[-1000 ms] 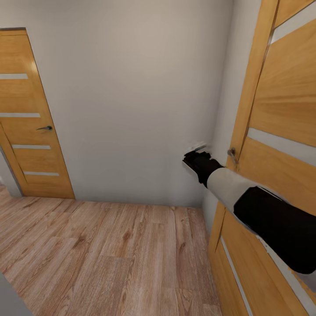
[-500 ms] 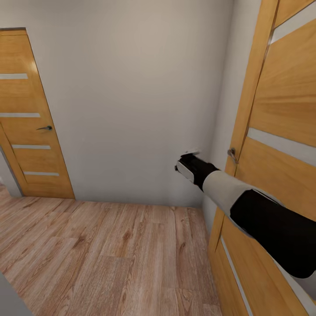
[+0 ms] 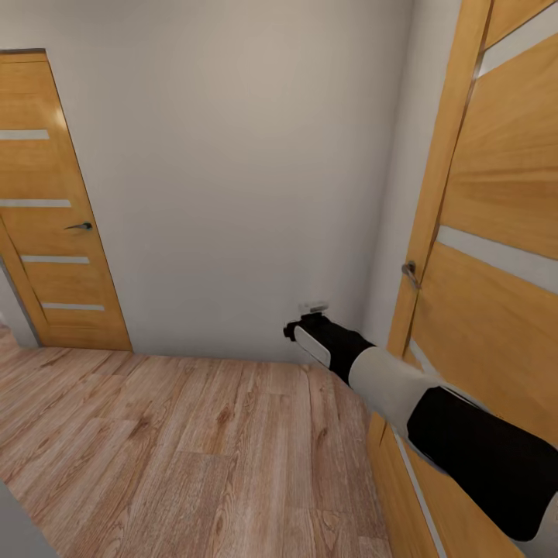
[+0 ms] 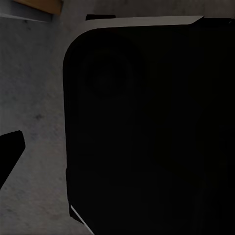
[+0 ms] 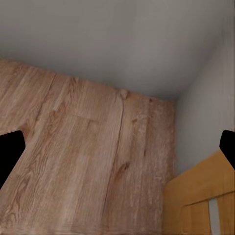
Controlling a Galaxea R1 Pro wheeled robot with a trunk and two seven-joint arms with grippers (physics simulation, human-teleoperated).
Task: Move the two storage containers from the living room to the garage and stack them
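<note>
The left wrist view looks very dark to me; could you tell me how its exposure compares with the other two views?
Left wrist view: mostly a black, unlit shape close to the lens, with dim grey mottled surface beside it. Head view: evenly lit, a soft glare patch on the left door. Right wrist view: bright but soft, with blurred plank floor.

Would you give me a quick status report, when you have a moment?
Right gripper open, empty, below and left of door handle. Left gripper state unclear. Wooden door close on the right, second door far left.
</note>
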